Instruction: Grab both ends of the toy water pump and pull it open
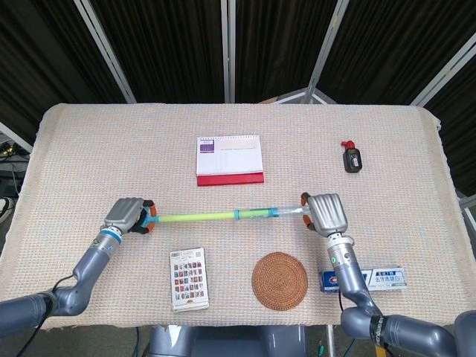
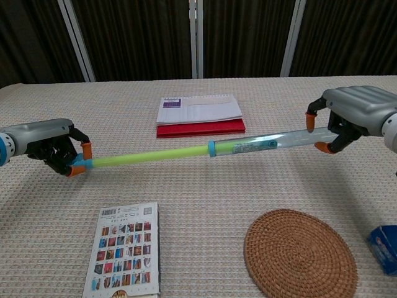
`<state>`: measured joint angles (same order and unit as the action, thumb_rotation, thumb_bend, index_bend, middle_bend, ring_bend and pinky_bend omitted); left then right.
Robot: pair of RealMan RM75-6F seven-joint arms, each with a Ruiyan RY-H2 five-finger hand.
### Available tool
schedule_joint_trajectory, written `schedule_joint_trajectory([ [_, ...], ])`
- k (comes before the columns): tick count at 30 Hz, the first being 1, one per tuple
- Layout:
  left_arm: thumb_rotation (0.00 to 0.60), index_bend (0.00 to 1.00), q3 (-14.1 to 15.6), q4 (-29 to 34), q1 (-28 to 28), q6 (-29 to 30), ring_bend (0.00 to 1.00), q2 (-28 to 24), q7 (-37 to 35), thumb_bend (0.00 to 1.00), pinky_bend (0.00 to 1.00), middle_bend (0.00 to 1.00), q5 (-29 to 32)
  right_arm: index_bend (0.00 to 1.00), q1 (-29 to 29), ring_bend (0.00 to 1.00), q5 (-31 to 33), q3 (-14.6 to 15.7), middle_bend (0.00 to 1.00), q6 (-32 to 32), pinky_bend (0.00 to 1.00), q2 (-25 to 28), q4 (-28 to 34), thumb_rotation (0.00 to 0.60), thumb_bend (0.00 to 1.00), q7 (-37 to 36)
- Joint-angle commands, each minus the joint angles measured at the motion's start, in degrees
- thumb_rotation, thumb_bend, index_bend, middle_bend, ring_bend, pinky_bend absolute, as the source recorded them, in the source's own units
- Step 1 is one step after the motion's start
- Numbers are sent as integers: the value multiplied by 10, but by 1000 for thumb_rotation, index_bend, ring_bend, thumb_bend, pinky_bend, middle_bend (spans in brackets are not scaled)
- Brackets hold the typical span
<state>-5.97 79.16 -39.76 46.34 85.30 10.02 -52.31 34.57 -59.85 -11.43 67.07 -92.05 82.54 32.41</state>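
So the toy water pump [image 2: 205,148] is stretched between the two hands, held up off the counter [image 1: 89,149] as far as the chest view shows. The clear barrel with its blue collar sits on the right hand's side, and the yellow-green plunger rod [image 2: 149,154] runs out of it toward the left hand. The left hand [image 2: 53,146] has its orange-tipped fingers curled around the blue handle at the rod's end. The right hand [image 2: 350,115] is wrapped over the far end of the barrel, fingertips pinching it from front and back.

Progress-wise, I'd say it's mostly there. A long stretch of rod is exposed, roughly as long as the barrel itself, so the pump is clearly pulled open. What I can't tell is whether the plunger has hit its end stop, so there may be a bit more pull left, or it may be done.

Other stuff around: a picture card [image 1: 188,278] lies just toward the robot from the left hand, a woven coaster [image 1: 280,279] sits toward the robot between the hands, nearer the right one, and a blue box [image 1: 368,278] is near the right forearm. A desk calendar [image 1: 229,159] sits beyond the pump, and a small black item [image 1: 352,158] is well beyond the right hand.
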Motion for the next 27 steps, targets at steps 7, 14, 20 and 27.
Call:
schedule_joint_trajectory([
  [7,600,789,2,-13,8,-2,784,-5,-10,488,927,833,-8,654,-3,1000,-4,-3,1000,2,1000,10,-8,600,466,-8],
  [14,600,790,1,-29,12,-9,784,-9,-19,488,927,833,-9,655,-5,1000,-5,-6,1000,2,1000,18,-17,600,466,-13],
  [20,600,790,2,-40,16,-12,783,-10,-25,487,927,833,-13,655,-7,1000,-4,-6,1000,1,1000,22,-24,600,466,-16],
  [27,600,791,1,-46,19,-13,783,-8,-31,488,927,833,-19,655,-9,1000,-5,-7,1000,1,1000,22,-27,600,466,-20],
])
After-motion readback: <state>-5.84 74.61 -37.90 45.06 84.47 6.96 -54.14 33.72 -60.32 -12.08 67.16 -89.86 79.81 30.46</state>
